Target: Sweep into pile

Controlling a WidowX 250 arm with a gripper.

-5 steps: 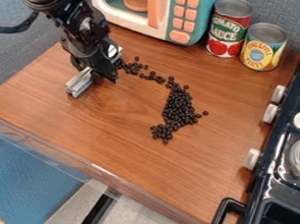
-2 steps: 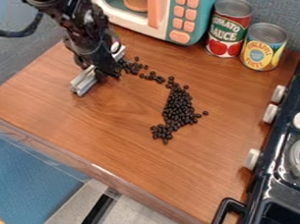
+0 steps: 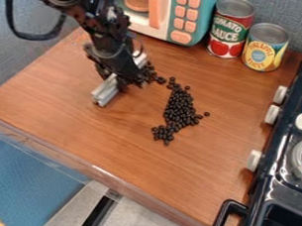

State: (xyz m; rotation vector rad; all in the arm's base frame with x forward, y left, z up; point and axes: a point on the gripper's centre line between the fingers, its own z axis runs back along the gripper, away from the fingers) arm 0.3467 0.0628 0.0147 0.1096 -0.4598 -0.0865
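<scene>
At the left of the table (image 3: 137, 153), we see our gripper (image 3: 125, 76) low over the wood, its fingers closed on a gray bar (image 3: 105, 91), parted only by the bar's thickness. The bar slants from near us up toward the back right. Just beside its right side we see the small dark beans (image 3: 179, 107) begin; they trail rightward, then gather in a dense, uneven patch near mid-table, with one bean apart on the right. Behind them we have a toy microwave (image 3: 203, 10), then two cans (image 3: 231, 28), and at far right a black toy stove (image 3: 277, 185).
</scene>
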